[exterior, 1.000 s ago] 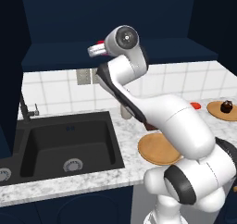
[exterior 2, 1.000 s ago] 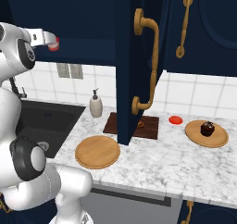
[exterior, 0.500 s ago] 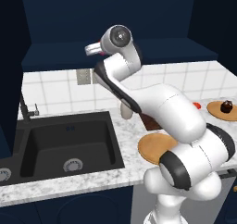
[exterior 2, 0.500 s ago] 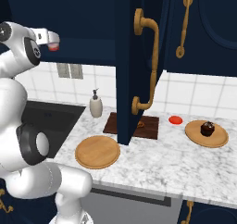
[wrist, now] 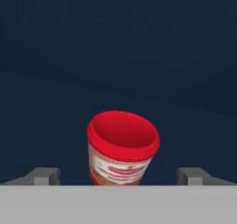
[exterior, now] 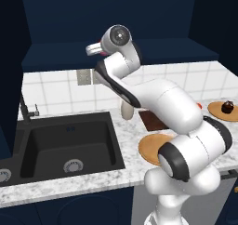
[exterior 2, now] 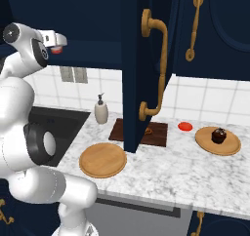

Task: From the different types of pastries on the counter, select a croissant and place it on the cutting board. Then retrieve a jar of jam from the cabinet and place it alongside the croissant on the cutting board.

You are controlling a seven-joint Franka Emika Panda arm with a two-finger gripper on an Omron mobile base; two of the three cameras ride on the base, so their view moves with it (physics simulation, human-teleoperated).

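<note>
The jar of jam (wrist: 122,146), red with a pale label, stands inside the open navy cabinet (exterior 2: 73,15). My gripper (wrist: 118,174) is open, with the jar between its two fingertips (wrist: 44,176) and a gap on each side. From the base the jar (exterior 2: 58,49) is a red spot at the tip of the raised hand (exterior: 94,48). The dark cutting board (exterior 2: 158,133) lies on the marble counter (exterior 2: 185,167), half behind the open cabinet door (exterior 2: 146,69). A small golden-brown bit of the croissant (exterior 2: 148,130) peeks out on the board. A dark muffin (exterior 2: 218,135) sits on a round plate (exterior 2: 229,146).
A black sink (exterior: 69,140) is set into the counter on the left, with a beige soap dispenser (exterior 2: 101,110) beside it. A bare round wooden plate (exterior 2: 103,159) lies near the front edge. A small red disc (exterior 2: 185,127) sits right of the board.
The arm's elbow and lower links have swung and shifted, while the hand has stayed up at the cabinet by the jar. The jar has not moved and the jaws remain wide.
</note>
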